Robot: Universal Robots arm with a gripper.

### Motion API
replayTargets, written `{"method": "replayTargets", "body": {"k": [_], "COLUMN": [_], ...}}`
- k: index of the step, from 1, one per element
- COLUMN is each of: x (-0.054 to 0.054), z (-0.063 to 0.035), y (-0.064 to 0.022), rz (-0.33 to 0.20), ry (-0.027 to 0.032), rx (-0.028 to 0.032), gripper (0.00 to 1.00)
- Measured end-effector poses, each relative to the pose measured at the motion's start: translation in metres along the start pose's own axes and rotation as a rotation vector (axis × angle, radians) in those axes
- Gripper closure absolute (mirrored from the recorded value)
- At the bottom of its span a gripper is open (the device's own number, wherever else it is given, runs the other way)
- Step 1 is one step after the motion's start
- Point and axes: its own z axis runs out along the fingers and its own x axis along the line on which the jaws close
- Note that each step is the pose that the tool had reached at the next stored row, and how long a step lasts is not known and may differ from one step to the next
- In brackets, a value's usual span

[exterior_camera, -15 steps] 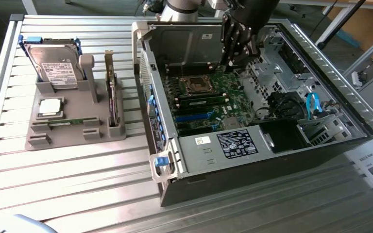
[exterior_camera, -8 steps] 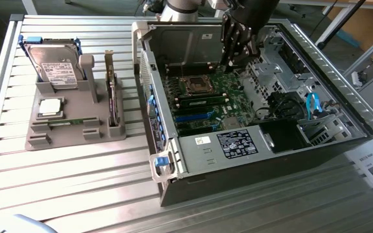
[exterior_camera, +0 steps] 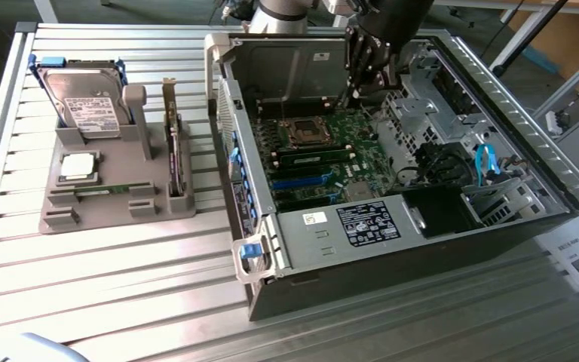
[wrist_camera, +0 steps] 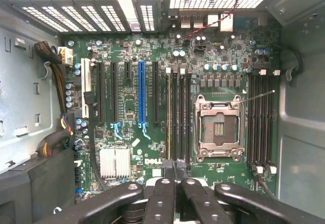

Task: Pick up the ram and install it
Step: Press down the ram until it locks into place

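Jaws pressed shut, the gripper (wrist_camera: 176,176) hovers just over the motherboard's (wrist_camera: 223,56) black memory slots (wrist_camera: 181,117). The ram (exterior_camera: 103,190) lies well away on the grey holder (exterior_camera: 99,213).

A robot arm's gripper (exterior_camera: 353,94) hangs inside an open computer case (exterior_camera: 300,243), above the motherboard (exterior_camera: 358,139). On the exterior view's left, a grey holder (exterior_camera: 99,216) carries a hard drive (exterior_camera: 87,102) and processor (exterior_camera: 78,167).

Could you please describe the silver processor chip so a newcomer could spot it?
Find the grey plastic holder on the slatted metal table, at the exterior view's left of the open computer case. The square silver processor chip lies flat on it, beside the upright silver hard drive. Unlike the drive, it is small and square.
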Motion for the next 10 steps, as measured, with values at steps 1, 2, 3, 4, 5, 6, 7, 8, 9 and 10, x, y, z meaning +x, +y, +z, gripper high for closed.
{"method": "replayTargets", "body": {"k": [1, 2, 3, 4, 5, 6, 7, 8, 9, 10], "x": [0.0000, 0.0000, 0.0000, 0.0000, 0.0000, 0.0000, 0.0000, 0.0000, 0.0000, 0.0000], "z": [0.0000, 0.0000, 0.0000, 0.0000, 0.0000, 0.0000, 0.0000, 0.0000, 0.0000, 0.0000], "y": [0.0000, 0.0000, 0.0000, 0.0000, 0.0000, -0.0003, -0.0009, -0.0018, -0.0029, -0.0041], "rz": [0.000, 0.000, 0.000, 0.000, 0.000, 0.000, 0.000, 0.000, 0.000, 0.000], "ry": [0.0000, 0.0000, 0.0000, 0.0000, -0.0001, 0.0001, 0.0004, 0.0009, 0.0015, 0.0021], "rx": [0.0000, 0.0000, 0.0000, 0.0000, 0.0000, 0.0000, 0.0000, 0.0000, 0.0000, 0.0000], "gripper": [0.90, 0.90, 0.90, 0.90, 0.90, 0.90, 0.90, 0.90, 0.90, 0.90]}}
